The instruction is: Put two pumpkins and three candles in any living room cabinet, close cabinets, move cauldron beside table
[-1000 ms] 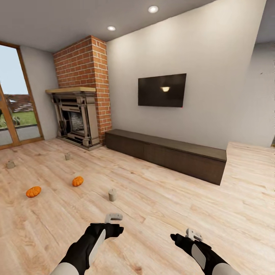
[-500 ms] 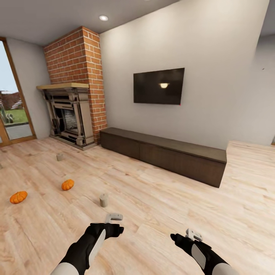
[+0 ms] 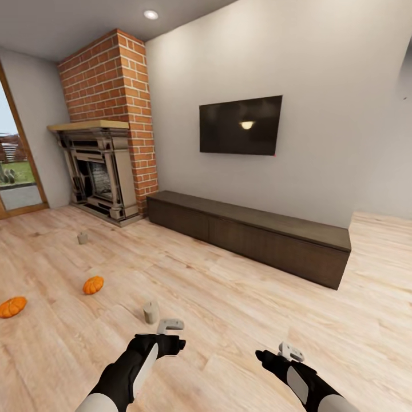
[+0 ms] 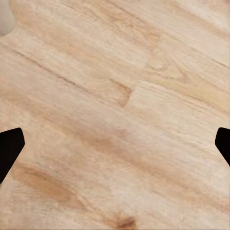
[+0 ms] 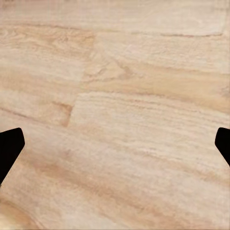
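Two pumpkins lie on the wooden floor, and the second one sits far off by the edge of the head view. One candle stands just ahead of the left gripper. Another candle stands near the fireplace. The long dark cabinet sits against the wall under the TV, with all its fronts shut.

Both arms hang low over bare floor. The left gripper's fingers are spread wide with nothing between them. The right gripper is the same, its fingers far apart and holding nothing.

I think the robot is at the very start, looking for things to pick up. Next it should roll closer to the near candle, lower the left gripper around it, and squeeze gently. The candle is small and could tip over.
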You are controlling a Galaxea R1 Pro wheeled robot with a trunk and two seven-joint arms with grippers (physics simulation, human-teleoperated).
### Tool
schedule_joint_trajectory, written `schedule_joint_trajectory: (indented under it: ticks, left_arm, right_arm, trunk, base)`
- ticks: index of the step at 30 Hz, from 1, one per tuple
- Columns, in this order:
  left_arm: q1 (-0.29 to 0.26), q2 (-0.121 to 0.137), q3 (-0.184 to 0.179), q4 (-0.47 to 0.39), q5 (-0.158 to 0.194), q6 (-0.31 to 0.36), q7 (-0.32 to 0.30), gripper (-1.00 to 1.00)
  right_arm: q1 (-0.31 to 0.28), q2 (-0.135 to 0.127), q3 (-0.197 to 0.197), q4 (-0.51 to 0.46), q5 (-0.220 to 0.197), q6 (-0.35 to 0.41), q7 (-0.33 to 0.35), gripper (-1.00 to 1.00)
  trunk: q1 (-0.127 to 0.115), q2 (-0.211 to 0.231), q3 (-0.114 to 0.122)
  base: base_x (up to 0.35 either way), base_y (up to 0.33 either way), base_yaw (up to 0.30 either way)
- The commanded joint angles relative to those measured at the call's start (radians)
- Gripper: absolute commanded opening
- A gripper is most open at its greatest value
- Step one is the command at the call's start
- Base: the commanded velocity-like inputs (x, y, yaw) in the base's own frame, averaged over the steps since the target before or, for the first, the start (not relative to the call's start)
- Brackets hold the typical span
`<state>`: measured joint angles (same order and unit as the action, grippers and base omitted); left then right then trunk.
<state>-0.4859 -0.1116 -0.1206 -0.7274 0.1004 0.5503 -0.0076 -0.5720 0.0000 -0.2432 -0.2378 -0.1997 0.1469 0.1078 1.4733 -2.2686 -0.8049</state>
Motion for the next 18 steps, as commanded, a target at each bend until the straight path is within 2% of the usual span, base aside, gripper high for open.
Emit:
schedule_joint_trajectory:
  ticks: [1,8,18]
  left_arm:
    - [0.000,0.001,-0.001,-0.001,0.010,0.005,0.003,1.00]
    - [0.000,0.001,-0.001,-0.001,0.010,0.003,0.002,1.00]
    - [0.000,0.001,-0.002,-0.001,0.010,0.003,0.002,1.00]
  right_arm:
    - [0.000,0.000,-0.002,-0.002,-0.008,0.005,0.003,1.00]
    - [0.000,0.000,-0.002,-0.001,-0.009,0.003,0.003,1.00]
    - [0.000,0.000,-0.003,-0.001,-0.009,0.003,0.003,1.00]
  trunk:
    - [0.000,0.000,-0.001]
    - [0.000,0.000,-0.001]
    - [0.000,0.000,-0.001]
  base:
    - [0.176,0.000,0.000]
    - [0.041,0.000,-0.050]
    - [-0.005,0.008,-0.259]
